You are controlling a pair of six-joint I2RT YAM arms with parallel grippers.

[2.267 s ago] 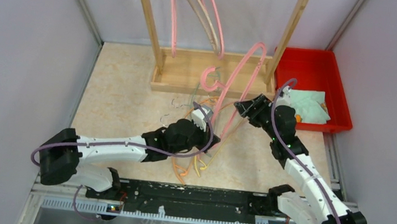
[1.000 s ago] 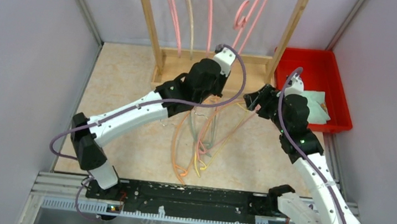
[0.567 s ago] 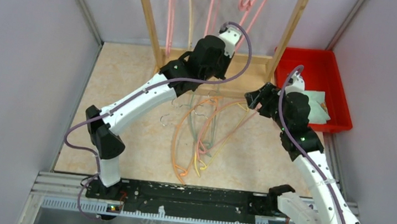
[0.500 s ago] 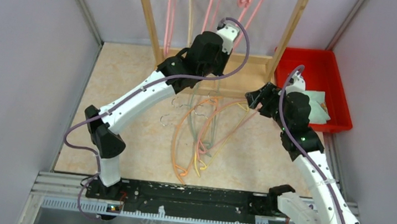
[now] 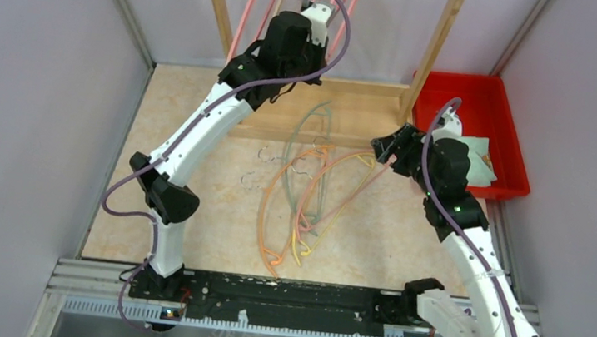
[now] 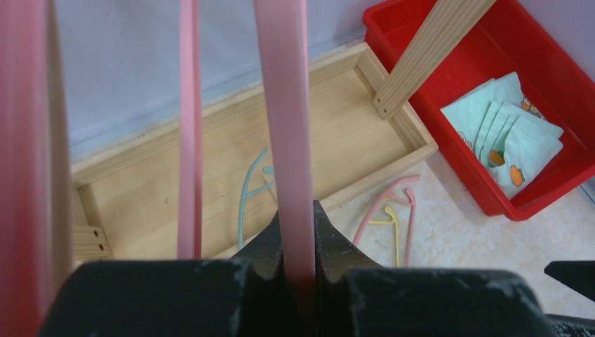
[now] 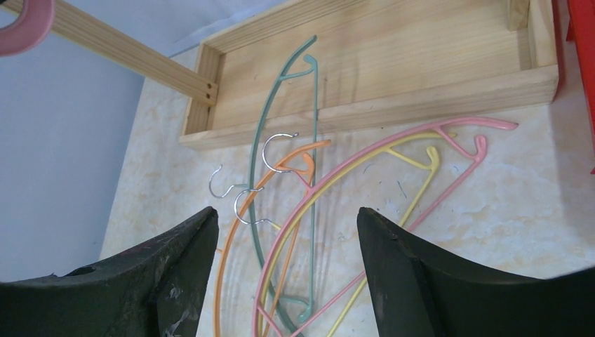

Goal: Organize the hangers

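My left gripper (image 5: 306, 20) is raised high inside the wooden rack and shut on a thick pink hanger (image 6: 288, 133), whose bar runs between the jaws in the left wrist view. More pink hangers (image 5: 249, 8) hang from the rack top beside it. Thin orange (image 5: 271, 195), pink (image 5: 336, 172), yellow (image 5: 305, 236) and pale green (image 5: 319, 137) hangers lie tangled on the table. They also show in the right wrist view, the green one (image 7: 261, 133) reaching into the rack base. My right gripper (image 5: 381, 148) is open and empty above the pile's right edge.
The wooden rack (image 5: 219, 18) has two slanted uprights and a box base (image 5: 368, 113) at the back. A red bin (image 5: 486, 100) holding folded pale cloths (image 5: 474, 158) stands at the back right. Grey walls close in both sides.
My left arm has lifted the pink hanger higher and back into the rack among the hung hangers. My right gripper stayed open.
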